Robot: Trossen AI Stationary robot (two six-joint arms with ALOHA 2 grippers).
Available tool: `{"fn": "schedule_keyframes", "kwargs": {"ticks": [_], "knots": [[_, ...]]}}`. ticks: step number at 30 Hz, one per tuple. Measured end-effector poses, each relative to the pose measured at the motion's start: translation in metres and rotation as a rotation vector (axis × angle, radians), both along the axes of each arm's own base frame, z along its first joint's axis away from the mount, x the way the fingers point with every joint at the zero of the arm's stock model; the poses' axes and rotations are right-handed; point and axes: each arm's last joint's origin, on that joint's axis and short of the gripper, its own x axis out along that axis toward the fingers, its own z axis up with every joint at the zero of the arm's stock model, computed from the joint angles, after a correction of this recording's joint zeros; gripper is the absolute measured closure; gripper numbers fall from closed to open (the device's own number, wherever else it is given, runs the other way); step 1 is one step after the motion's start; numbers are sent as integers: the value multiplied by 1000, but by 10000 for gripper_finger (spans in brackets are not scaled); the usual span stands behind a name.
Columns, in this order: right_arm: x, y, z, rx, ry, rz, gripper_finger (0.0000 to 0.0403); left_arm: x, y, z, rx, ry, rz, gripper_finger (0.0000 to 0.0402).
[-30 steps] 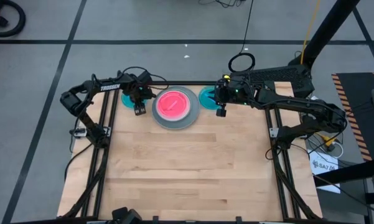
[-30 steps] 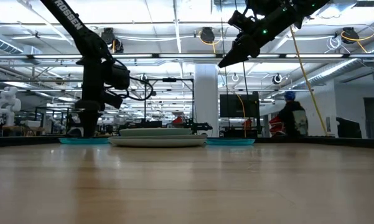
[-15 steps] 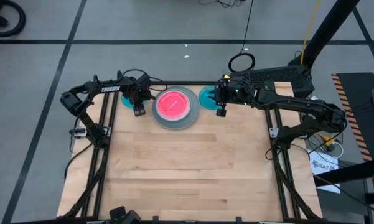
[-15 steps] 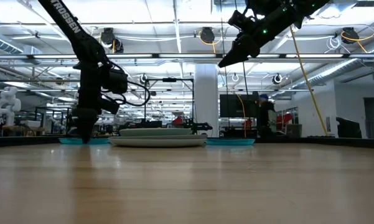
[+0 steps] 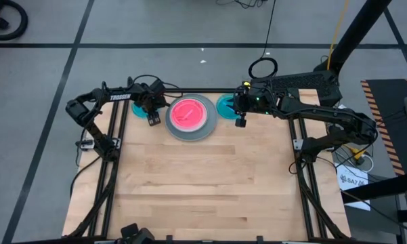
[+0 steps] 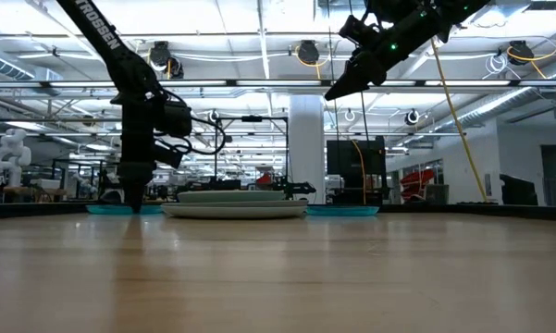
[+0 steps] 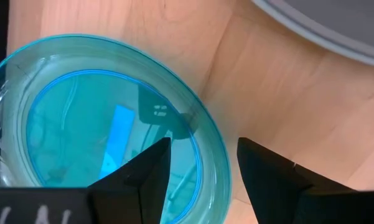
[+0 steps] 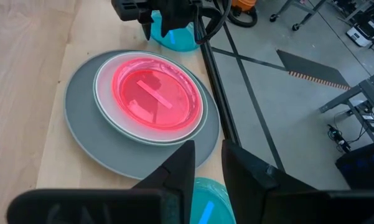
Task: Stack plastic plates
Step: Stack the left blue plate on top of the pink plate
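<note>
Since a second ago our left end effector [image 7: 202, 165] has dropped to the rim of the left teal plate [image 7: 99, 124], fingers spread astride its edge, so we judge a pickup is near. Our right end effector [image 5: 240, 120] still hovers, fingers slightly parted and empty, over the other teal plate [image 5: 225, 104]. We count two teal plates, one pink plate [image 5: 187, 113] on a pale plate [image 8: 106, 106] on a grey plate [image 5: 189, 132] at the counter's [image 5: 203, 183] far edge.

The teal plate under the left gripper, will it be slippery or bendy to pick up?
The teal plate looks glossy, so probably slippery. It lies flat on the table, so the left gripper, open astride its raised rim, likely must pinch there. It seems thin, probably light.
</note>
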Motion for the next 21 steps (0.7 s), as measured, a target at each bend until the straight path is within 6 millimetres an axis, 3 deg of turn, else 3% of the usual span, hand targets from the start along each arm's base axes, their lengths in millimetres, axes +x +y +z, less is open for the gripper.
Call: {"fn": "schedule_keyframes", "kwargs": {"ticks": [21], "knots": [[0, 0, 0, 0, 0, 0, 330, -3, -3, -9, 50, 0, 93, 210]]}}
